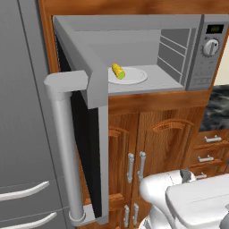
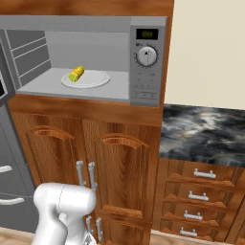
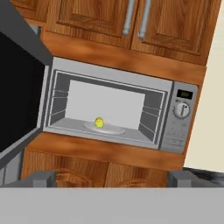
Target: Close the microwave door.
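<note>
You see the microwave door (image 1: 85,134) swung wide at frame left, exposing the corn (image 1: 118,70), while your gripper (image 3: 111,178) is spread apart and empty.

Arm (image 1: 179,197): white, low in both base views, raised toward the front. Gripper (image 3: 111,179): two dark fingertips (image 3: 41,178) set wide apart at hand view's bottom, holding nothing.

Microwave door (image 2: 4,76) mostly beyond frame edge
</note>
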You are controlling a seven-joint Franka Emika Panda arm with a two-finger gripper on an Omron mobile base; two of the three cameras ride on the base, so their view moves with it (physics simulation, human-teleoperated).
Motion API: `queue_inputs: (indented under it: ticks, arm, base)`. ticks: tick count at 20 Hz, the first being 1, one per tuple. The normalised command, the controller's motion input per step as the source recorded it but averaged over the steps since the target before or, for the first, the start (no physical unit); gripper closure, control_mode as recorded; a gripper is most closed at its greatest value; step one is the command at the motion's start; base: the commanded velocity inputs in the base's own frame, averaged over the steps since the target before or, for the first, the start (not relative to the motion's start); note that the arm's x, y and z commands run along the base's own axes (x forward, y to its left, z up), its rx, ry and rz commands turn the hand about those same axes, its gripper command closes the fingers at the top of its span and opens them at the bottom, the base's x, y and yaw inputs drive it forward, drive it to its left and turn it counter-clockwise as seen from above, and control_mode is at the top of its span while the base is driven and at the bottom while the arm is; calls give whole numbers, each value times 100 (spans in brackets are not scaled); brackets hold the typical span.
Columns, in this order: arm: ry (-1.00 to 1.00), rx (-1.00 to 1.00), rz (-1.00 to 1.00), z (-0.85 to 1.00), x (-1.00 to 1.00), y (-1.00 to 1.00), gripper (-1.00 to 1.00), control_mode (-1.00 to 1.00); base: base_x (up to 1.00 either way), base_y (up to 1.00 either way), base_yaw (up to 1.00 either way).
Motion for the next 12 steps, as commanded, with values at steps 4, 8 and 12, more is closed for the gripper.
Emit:
queue_inputs:
  ticks: [4,8,12]
  arm:
    - [-26,-20,0,-7,-97,48,-100,-100]
    - [-17,-8,-5,-27,-46,85,-100,-100]
    - [-13,-4,-14,-6,-5,97,-100,-100]
  base:
    - [0,0,0]
    - [0,0,0]
    - [0,0,0]
